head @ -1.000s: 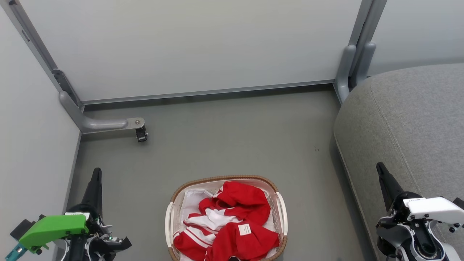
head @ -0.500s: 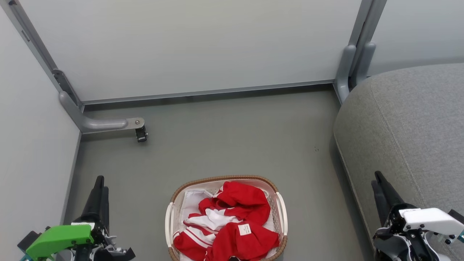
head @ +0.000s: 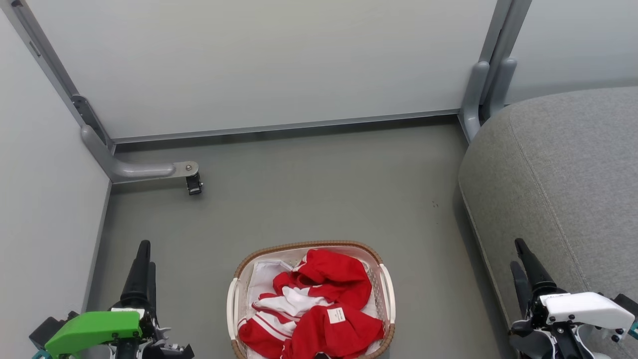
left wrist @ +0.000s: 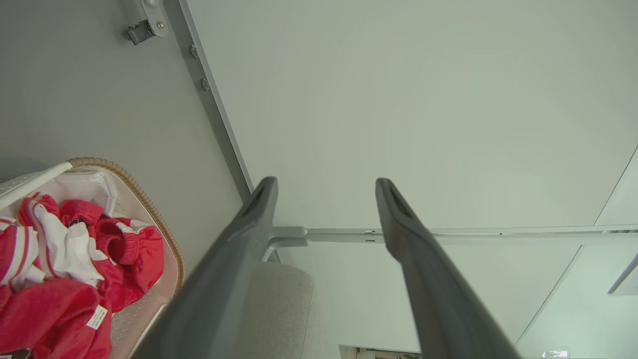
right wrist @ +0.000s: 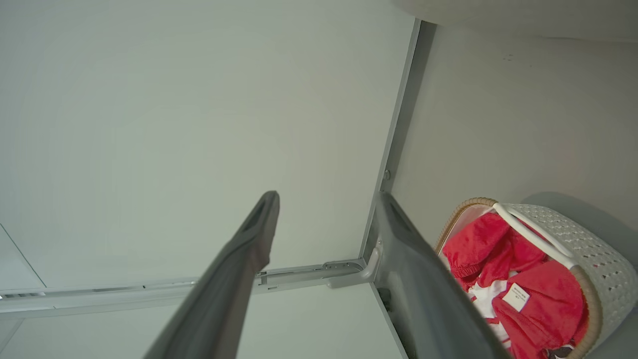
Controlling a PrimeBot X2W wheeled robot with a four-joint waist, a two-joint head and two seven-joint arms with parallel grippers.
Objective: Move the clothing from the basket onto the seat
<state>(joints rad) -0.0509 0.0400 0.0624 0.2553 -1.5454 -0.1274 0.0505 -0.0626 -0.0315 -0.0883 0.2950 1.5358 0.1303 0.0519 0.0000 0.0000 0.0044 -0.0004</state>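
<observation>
At the far left of the head view we see our left gripper (head: 147, 254), low under a green cover (head: 92, 326), its two dark fingers pointing up over the grey floor (head: 319, 189). Our left wrist view shows those fingers standing wide apart and empty. Above it, a grey metal foot (head: 144, 171) with a small black caster (head: 194, 184) juts out from the corner of the pale wall panels (head: 274, 65). In the middle, at the bottom edge, the basket (head: 309, 245) sits on the floor. The clothing (head: 326, 284) lies heaped inside it: red folds with white panels, thin stripes and a small white label on top, over the white liner (head: 261, 279). Both grippers hang well apart from the basket, one on each side. To the right we find our right gripper (head: 517, 253) under a white cover (head: 588, 306), its fingers likewise spread wide and holding nothing in our right wrist view. Its tips hang in the air, clear of the seat (head: 563, 164), whose grey textured fabric and stitched seam run up the right side.
</observation>
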